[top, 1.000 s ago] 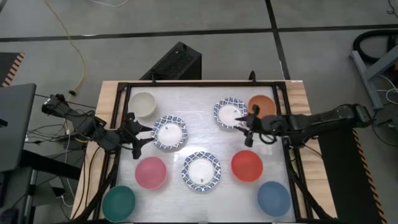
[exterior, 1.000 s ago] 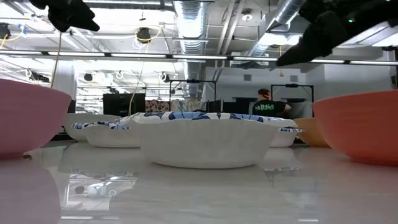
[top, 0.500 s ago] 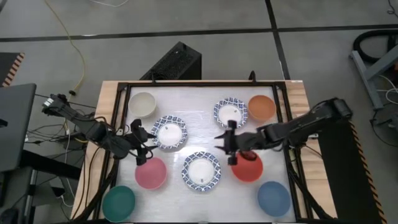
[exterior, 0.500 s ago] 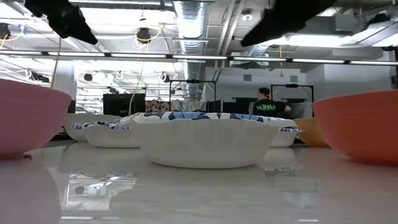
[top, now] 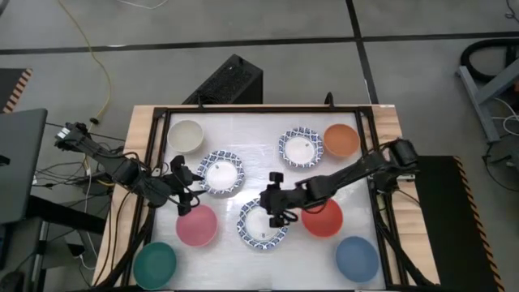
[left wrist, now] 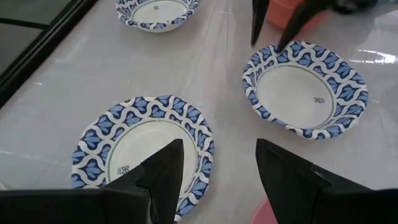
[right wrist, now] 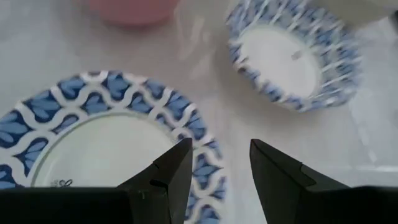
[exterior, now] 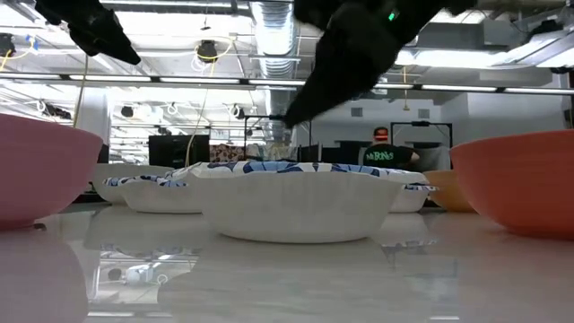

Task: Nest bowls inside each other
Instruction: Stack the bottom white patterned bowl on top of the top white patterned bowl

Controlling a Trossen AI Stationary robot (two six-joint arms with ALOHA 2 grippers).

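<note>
Right gripper [top: 273,197] swung from the far patterned bowl to the near patterned bowl [top: 262,222] — jaws apart, empty; left gripper [top: 183,186] likewise open, nothing held — all nine bowls separate, none nested

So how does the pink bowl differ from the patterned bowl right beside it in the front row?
The pink bowl is plain and one colour; the patterned bowl is white inside with a blue patterned rim. The right hand hovers over the patterned bowl; no hand is over the pink bowl. Both are round, upright and empty.
</note>
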